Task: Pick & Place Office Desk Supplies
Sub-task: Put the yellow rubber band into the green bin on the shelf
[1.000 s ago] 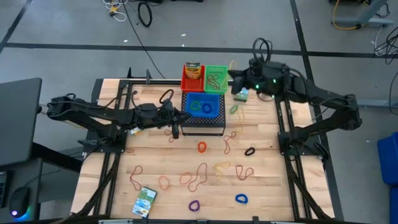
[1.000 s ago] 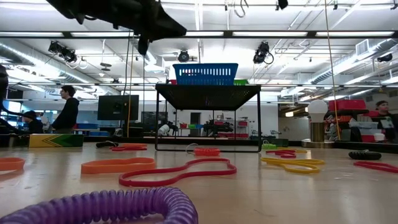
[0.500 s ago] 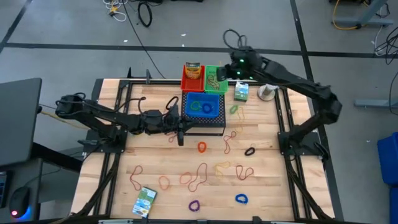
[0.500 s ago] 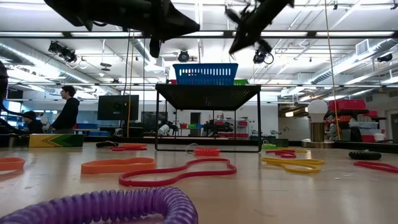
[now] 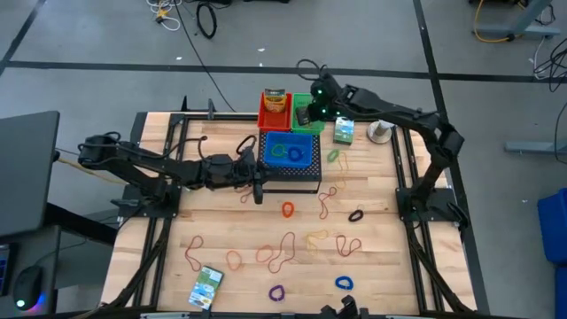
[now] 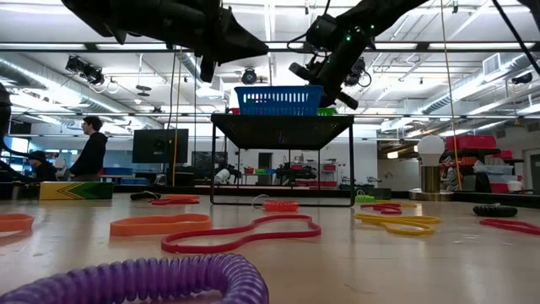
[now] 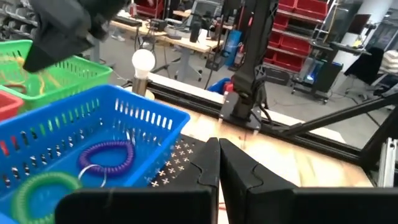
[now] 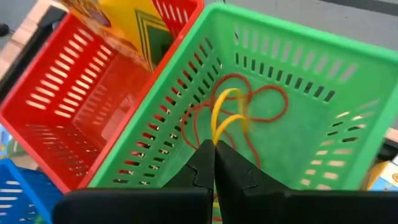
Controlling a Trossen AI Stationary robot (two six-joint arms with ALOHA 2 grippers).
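- The desk (image 5: 159, 257) carries a big black perforated box (image 5: 290, 180) near its far middle, which serves as a raised stand: three small baskets sit at or on it, so sorted supplies end up off the work surface.
- The three baskets are one blue basket (image 5: 290, 151), one green basket (image 5: 307, 108) and one red basket (image 5: 274, 113). The sorting looks to go by kind: the blue one holds thick coils (a purple and a green one show in the left wrist view), the green one holds thin bands, and the red one holds a yellow-and-green box.
- The right gripper (image 8: 214, 144) hangs over the green basket, its fingers closed on a yellow rubber band (image 8: 225, 115) that dangles above the red bands already inside; by my reading this is the drop-off step.
- The left gripper (image 7: 218, 163) waits beside the black box on its left side, fingers closed and holding nothing.
- Two green-white boxes are on the desk: one (image 5: 205, 287) at the near left, one (image 5: 344, 132) right of the green basket.
- Loose on the desk I count about a dozen thin bands and five thick coils: purple (image 5: 277, 291), blue (image 5: 344, 283), black (image 5: 356, 214), orange and green (image 5: 332, 155).
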